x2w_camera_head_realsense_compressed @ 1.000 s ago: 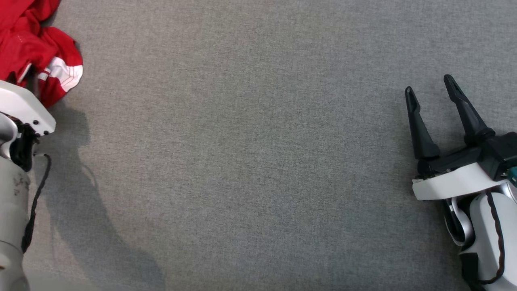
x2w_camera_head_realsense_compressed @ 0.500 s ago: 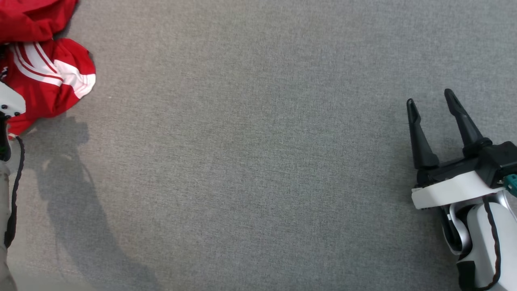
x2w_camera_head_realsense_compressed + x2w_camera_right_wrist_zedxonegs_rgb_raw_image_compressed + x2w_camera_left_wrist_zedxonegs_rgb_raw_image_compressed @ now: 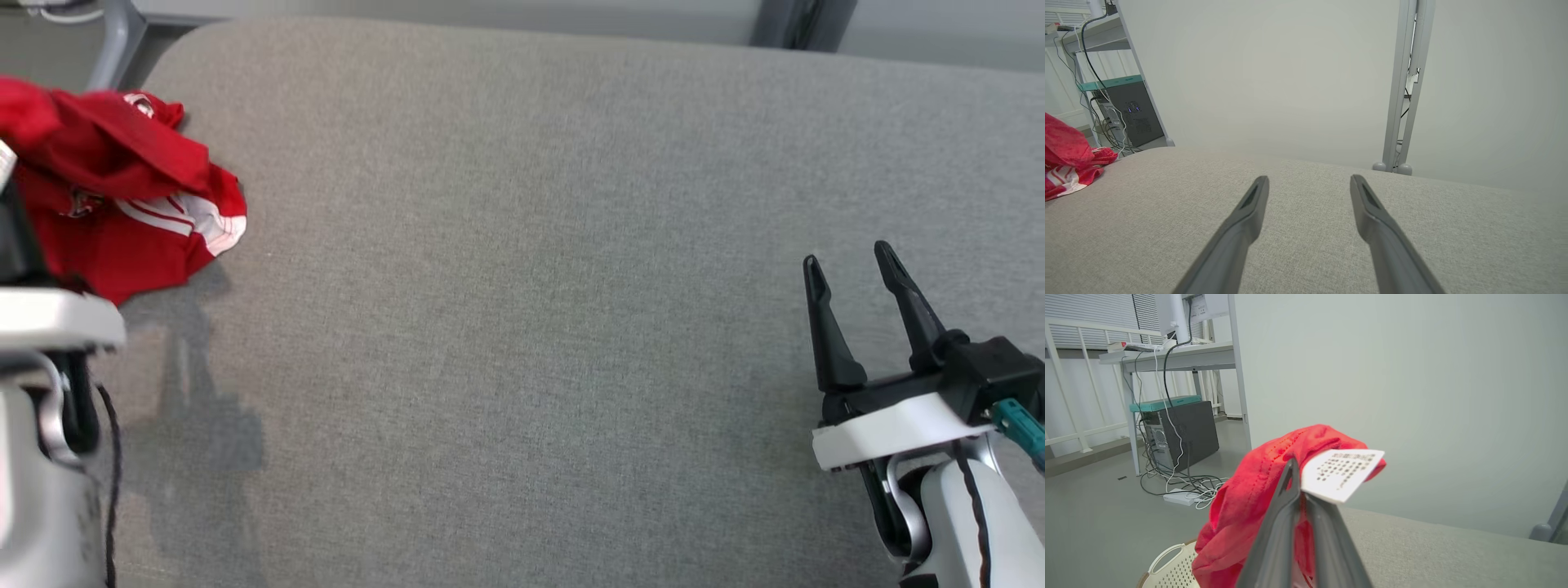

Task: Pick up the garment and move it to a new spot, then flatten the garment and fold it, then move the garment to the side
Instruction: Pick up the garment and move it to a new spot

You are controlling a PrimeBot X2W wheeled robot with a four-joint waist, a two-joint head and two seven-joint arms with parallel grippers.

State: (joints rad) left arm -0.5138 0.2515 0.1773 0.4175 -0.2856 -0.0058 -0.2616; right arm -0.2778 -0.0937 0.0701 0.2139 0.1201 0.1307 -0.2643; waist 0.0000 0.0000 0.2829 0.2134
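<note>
Crumpled red garment [image 3: 122, 212], white stripes, table's left edge

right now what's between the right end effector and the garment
Only bare grey surface lies between the right end effector and the garment, as the head view shows. The right wrist view agrees.
</note>
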